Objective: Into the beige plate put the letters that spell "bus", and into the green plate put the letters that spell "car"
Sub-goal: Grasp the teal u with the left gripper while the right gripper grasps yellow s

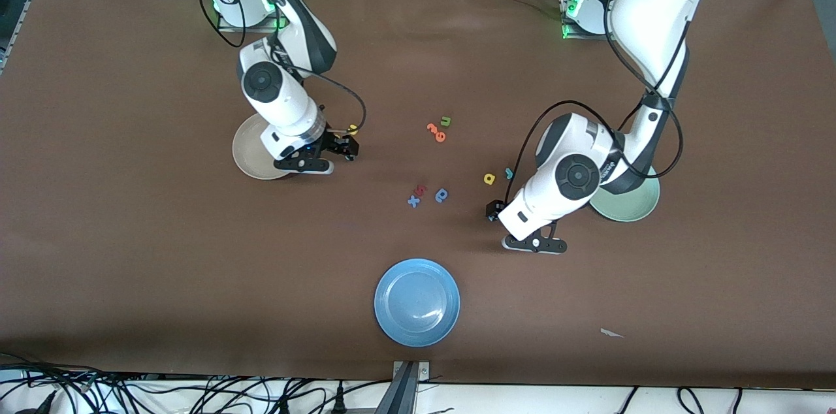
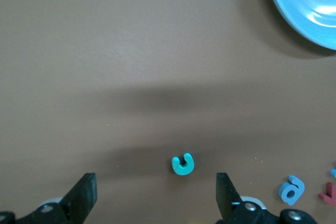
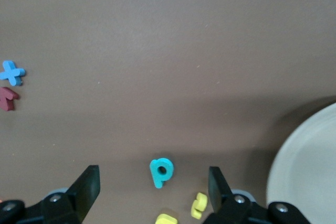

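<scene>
In the right wrist view my right gripper (image 3: pixel 153 190) is open above the table, with the teal b (image 3: pixel 161 171) lying between its fingers. The yellow s (image 3: pixel 198 205) and yellow u (image 3: pixel 167 219) lie close beside the b. The beige plate (image 3: pixel 310 174) is next to them. My left gripper (image 2: pixel 155 195) is open too, low over the teal c (image 2: pixel 182 164). In the front view the right gripper (image 1: pixel 305 166) hangs at the beige plate's (image 1: pixel 251 149) rim. The left gripper (image 1: pixel 535 244) is beside the green plate (image 1: pixel 630 205). The yellow a (image 1: pixel 489 179) and teal r (image 1: pixel 509 173) lie on the table.
A blue plate (image 1: pixel 417 302) sits nearest the front camera. A green u (image 1: pixel 445 121) and orange letters (image 1: pixel 435 132) lie mid-table. A blue x (image 1: pixel 413 201), a red letter (image 1: pixel 421 190) and a darker blue letter (image 1: pixel 441 195) lie nearer the front camera than those.
</scene>
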Controlling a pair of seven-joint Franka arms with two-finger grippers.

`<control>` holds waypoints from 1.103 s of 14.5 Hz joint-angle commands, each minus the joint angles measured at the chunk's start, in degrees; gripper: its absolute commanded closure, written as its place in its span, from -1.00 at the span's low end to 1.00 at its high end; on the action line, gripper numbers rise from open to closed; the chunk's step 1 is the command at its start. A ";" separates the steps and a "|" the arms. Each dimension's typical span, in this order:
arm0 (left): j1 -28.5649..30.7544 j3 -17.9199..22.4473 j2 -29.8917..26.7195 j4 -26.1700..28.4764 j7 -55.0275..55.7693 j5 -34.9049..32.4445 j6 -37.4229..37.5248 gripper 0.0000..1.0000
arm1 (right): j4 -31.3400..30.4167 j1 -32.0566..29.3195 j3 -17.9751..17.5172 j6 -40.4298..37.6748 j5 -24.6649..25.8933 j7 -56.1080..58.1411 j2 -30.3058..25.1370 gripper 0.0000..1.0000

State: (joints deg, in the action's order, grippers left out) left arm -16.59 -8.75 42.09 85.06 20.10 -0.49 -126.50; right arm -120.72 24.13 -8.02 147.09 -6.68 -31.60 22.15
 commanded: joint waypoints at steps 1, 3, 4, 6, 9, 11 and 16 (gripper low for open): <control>-2.66 1.72 2.99 -2.71 5.89 -3.71 -1.29 -1.00 | -1.10 0.21 0.11 1.53 0.61 -1.09 0.62 -0.85; -2.92 1.64 3.78 -2.80 8.11 -4.86 -2.78 -1.00 | -4.77 0.21 0.11 3.97 2.36 -0.92 0.18 -0.86; -3.44 1.72 4.22 -2.79 9.33 -4.95 -3.48 -1.00 | -6.97 0.13 0.11 5.47 2.63 -0.48 -0.69 -0.88; -4.24 1.81 5.28 -2.71 11.45 -5.22 -4.72 -1.00 | -9.09 -0.22 0.20 5.93 2.63 0.66 -1.93 -0.88; -4.33 1.81 5.89 -2.53 12.42 -5.48 -4.81 -0.99 | -10.06 -0.31 0.11 6.01 2.63 0.58 -1.93 -0.88; -4.42 1.81 6.07 -2.36 13.12 -5.48 -4.81 -0.90 | -10.68 -0.31 0.11 6.10 2.63 0.49 -2.02 -0.88; -5.21 1.72 6.69 -1.74 13.92 -5.57 -4.72 -0.64 | -12.87 -0.23 -0.24 7.33 2.63 -0.03 -2.20 -0.85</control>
State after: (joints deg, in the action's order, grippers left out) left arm -20.62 -7.60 48.01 84.35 32.03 -3.77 -131.45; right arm -130.67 24.21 -7.73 152.52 -5.16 -31.21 21.84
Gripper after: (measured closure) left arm 0.154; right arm 0.075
